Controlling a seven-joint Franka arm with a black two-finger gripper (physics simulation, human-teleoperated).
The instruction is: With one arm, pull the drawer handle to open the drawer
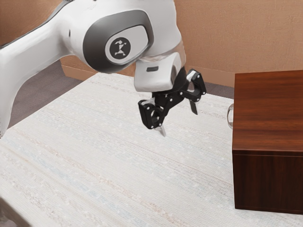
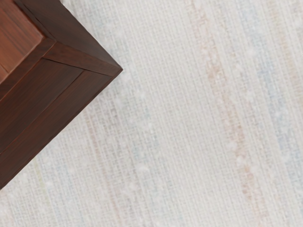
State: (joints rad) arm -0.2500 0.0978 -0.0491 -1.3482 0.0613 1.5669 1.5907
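So: drawer handle [image 1: 230, 116], a small pale loop, sits on the face of the drawer box [image 1: 268, 142] turned toward the arm, and its long axis looks upright. Box stands by the desk [image 1: 94, 156] edge at the exterior view's right. The hand [image 1: 178, 119] hovers over mid-desk, fingers spread, empty. The handle lies to the exterior view's right of it, near but not touching.

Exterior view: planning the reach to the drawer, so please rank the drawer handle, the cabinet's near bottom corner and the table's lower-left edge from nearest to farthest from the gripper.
1. drawer handle, facing the gripper, toward the view's right.
2. cabinet's near bottom corner, at the view's lower right.
3. table's lower-left edge, across the table, below the arm.
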